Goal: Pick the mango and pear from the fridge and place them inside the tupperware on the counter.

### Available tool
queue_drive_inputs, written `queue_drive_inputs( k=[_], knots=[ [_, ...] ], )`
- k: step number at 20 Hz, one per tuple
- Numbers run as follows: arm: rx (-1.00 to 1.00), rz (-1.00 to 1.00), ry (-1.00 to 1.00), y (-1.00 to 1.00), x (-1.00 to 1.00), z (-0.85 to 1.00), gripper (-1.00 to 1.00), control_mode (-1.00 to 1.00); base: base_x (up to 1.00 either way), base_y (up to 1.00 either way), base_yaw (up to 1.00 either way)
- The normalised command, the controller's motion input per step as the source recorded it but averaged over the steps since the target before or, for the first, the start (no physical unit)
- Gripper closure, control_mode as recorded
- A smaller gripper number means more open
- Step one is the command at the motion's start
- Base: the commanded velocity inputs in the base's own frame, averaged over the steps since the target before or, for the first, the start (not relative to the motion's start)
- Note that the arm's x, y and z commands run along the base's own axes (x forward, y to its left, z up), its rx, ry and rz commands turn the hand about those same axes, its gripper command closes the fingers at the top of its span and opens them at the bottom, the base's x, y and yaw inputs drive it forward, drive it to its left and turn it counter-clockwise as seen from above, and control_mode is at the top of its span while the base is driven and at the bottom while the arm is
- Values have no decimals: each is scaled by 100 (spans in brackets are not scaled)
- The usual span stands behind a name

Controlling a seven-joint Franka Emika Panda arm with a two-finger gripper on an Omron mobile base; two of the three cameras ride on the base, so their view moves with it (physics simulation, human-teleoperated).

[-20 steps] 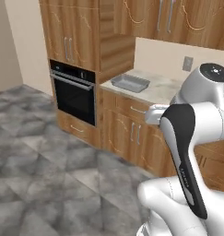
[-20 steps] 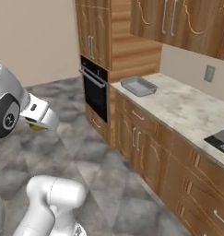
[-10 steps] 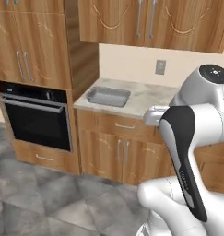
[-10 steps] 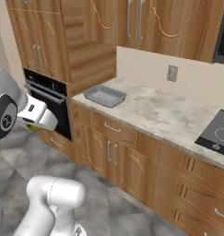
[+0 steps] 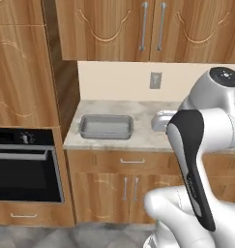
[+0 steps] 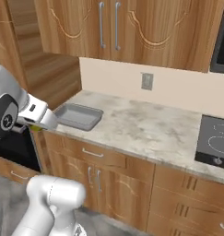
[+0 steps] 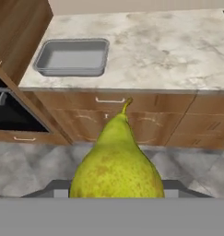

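In the hand view the pear sits right at the tool, stem pointing away from the camera toward the bench. The fingertips are hidden behind the fruit, so the grip cannot be seen directly, but the pear hangs in the air above the floor, so the tool is clamped on it. The pear is yellow-green with fine brown speckles, wide at the base and narrowing to a short curved stem. In the right base view the tool shows a sliver of yellow-green beneath it, in front of the bench edge. Farther off, the tupperware lies flat on the bench's left end, grey, shallow, with rounded corners. A black oven is set into the wooden cabinets to its left.
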Motion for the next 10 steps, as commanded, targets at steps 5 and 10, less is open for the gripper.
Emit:
queue_drive_inputs(
  k=[5,10],
  knots=[
    [0,0,0,0,0,0,100,100,91,51,-27],
    [0,0,0,0,0,0,100,100,50,29,-8]
  ],
)
